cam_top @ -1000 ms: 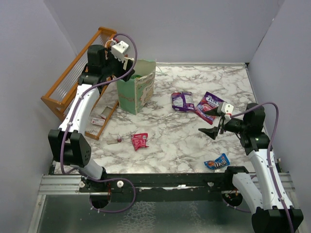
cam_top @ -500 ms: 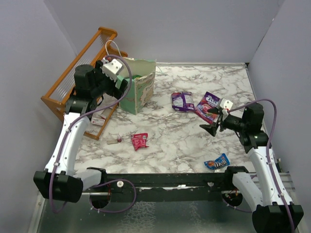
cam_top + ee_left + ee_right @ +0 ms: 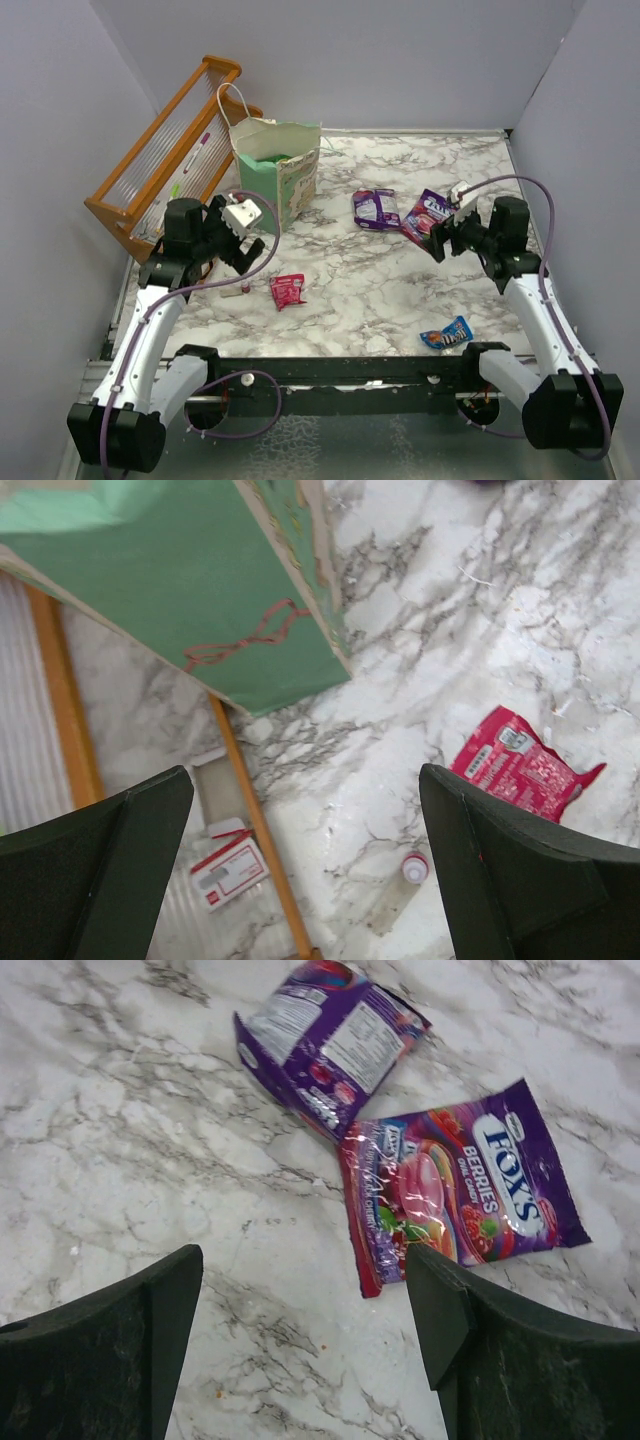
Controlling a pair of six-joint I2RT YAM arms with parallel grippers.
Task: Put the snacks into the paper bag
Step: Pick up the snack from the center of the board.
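paper bag [image 3: 278, 180] [image 3: 180, 590]: stands upright at the back left of the marble table [image 3: 380, 280], mouth open upward, one white loop handle sticking up; what is inside, cannot tell.
red packet [image 3: 288, 290] [image 3: 520, 770]: flat on the table on the near side of the paper bag. In the left wrist view it lies just beside the tip of the right-hand finger, mostly outside the gap, not touching it. Long axis runs diagonally there, upper left to lower right.
Fox's packet [image 3: 428, 215] [image 3: 460, 1190]: right of the paper bag, flat, printed face up. It lies just beyond the right gripper's fingertips, offset towards the right-hand finger, no contact. Long axis runs lower left to upper right in the wrist view.
folded purple packet [image 3: 376, 208] [image 3: 330, 1045]: between the paper bag and the Fox's packet, label side up, corner touching the Fox's packet; further past the fingertips.
blue packet [image 3: 447, 334]: well apart from the paper bag, at the near right edge, away from both grippers.
left gripper [image 3: 232, 255] [image 3: 305, 780]: on the near-left side of the paper bag, fingers [image 3: 520, 880] spread wide, nothing between them, touching nothing.
right gripper [image 3: 441, 243] [image 3: 305, 1255]: fingers [image 3: 90, 1360] spread wide, empty, above bare marble.
tube [image 3: 240, 289] [image 3: 400, 905]: red-capped, lying near the red packet, below the left gap.
rack [image 3: 150, 170]: orange, just left of the paper bag.
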